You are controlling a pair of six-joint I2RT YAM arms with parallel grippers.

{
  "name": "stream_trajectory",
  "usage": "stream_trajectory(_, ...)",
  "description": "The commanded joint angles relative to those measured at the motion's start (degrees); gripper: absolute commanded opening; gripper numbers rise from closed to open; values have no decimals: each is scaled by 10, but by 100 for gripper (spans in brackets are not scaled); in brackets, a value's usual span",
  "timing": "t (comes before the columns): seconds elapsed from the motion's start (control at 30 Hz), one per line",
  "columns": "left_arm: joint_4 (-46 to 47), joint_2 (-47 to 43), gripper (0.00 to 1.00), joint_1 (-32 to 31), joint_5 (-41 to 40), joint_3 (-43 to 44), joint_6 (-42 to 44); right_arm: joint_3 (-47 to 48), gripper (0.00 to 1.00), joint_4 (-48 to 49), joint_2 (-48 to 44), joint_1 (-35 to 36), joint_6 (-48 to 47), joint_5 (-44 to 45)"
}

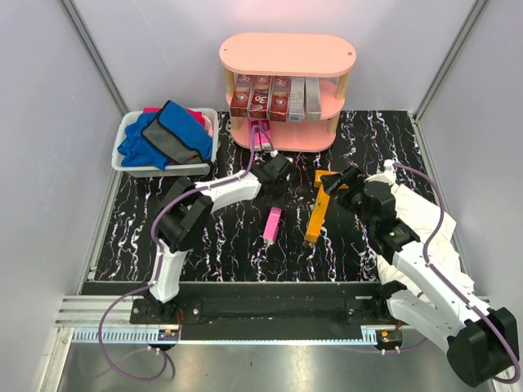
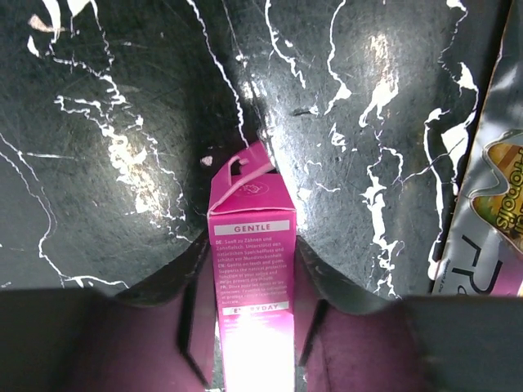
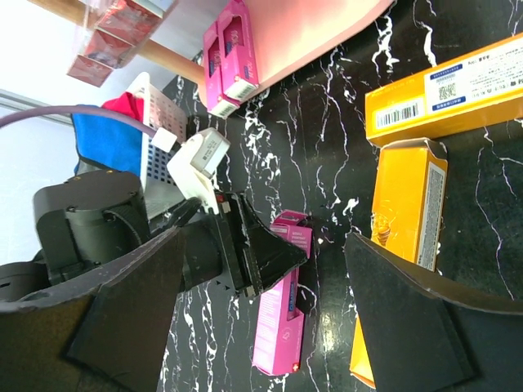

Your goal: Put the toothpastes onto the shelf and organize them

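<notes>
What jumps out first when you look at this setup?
A salmon-pink shelf stands at the back, dark red toothpaste boxes lined up on its middle tier. On the black marbled table in front, the left hand is closed around a bright pink box, with orange boxes lying just to its right.

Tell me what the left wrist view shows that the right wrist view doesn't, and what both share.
Left wrist only: the readable GENTLE print on the bright pink cardboard toothpaste box. Right wrist only: the salmon-pink oval shelf, two pink boxes on its bottom tier, two orange cardboard boxes, and the white plastic bin. Both: that pink box lying on the black marbled table, with the left gripper closed on it.
</notes>
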Motion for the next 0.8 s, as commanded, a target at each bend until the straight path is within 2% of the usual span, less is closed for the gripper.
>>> stream_trajectory(0.0, 15, -38, 28, 1, -4, 9, -6, -7, 88, 22, -24, -5, -16, 14)
stream_trajectory(0.2, 27, -124, 29, 2, -5, -19, -6, -2, 88, 27, -14, -5, -26, -2)
stream_trajectory(0.4, 84, -217, 29, 17, 59, -92, -25, 2, 90, 43, 2, -5, -31, -32)
stream_trajectory(0.6, 237, -313, 29, 85, 226, -210, -104, 7, 91, 84, 34, -4, -20, -93)
stream_trajectory(0.77, 421, -408, 28, 165, 291, -352, -221, 6, 91, 112, 61, 6, 8, -131)
